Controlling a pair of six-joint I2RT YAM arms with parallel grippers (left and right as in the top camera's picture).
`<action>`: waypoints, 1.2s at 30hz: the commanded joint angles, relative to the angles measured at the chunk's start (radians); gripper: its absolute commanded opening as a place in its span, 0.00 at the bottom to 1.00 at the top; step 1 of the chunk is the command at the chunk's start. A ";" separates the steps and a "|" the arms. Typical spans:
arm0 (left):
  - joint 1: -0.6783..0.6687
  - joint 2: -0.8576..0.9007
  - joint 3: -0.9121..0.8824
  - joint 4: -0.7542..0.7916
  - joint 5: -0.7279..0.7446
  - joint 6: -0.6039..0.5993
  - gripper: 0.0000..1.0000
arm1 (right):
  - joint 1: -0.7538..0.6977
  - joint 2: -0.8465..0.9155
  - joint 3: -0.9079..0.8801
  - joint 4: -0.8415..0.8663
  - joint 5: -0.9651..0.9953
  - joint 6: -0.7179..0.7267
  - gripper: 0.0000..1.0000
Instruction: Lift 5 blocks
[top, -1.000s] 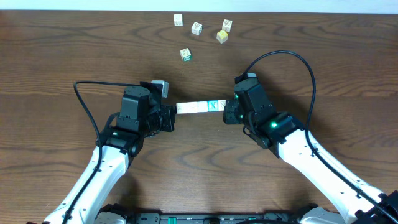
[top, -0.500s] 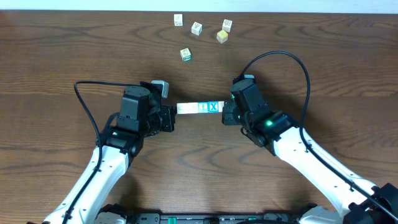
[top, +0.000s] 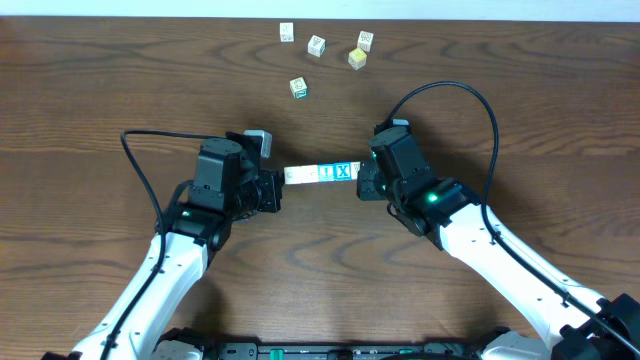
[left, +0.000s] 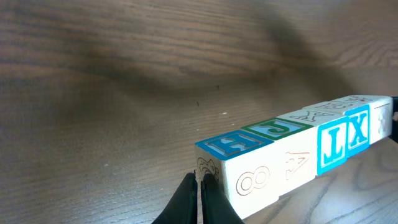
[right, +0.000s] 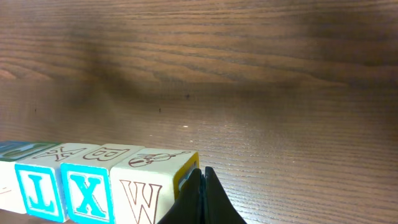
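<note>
- Two robot arms pin a row of five blocks (top: 320, 173) end to end over the middle of the table (top: 100, 100). The row runs left to right between them.
- The left gripper (left: 199, 188) has its fingers closed tight together, their tips pressed against the left end block. Nothing is held between the fingers.
- The right gripper (right: 202, 182) is likewise fully closed, its tips butted against the end block with the yellow face (right: 185, 169).
- In the wrist views the row's blue faces read L and X on the side, with H and J on top. Its shadow lies apart on the wood, so the row appears raised off the table.
- Five loose blocks (top: 298, 88) lie beyond the row towards the far edge of the table. Four of them cluster close to that edge and one sits nearer the row. All are well apart from both grippers.
- A black cable (top: 470, 90) arches above the right arm, and another (top: 135, 160) loops beside the left arm. Neither crosses the row.
- Compared with a second earlier, the right arm's head has edged slightly left but the row has stayed in place. The left arm and the loose blocks are where they were.
</note>
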 joint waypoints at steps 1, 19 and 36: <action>-0.051 0.024 0.040 0.024 0.228 -0.002 0.07 | 0.091 0.001 0.048 0.043 -0.275 -0.005 0.01; -0.051 0.031 0.040 0.024 0.228 -0.002 0.07 | 0.092 0.002 0.048 0.044 -0.257 -0.005 0.01; -0.051 0.032 0.040 0.024 0.224 -0.002 0.07 | 0.103 0.058 0.048 0.060 -0.257 -0.005 0.01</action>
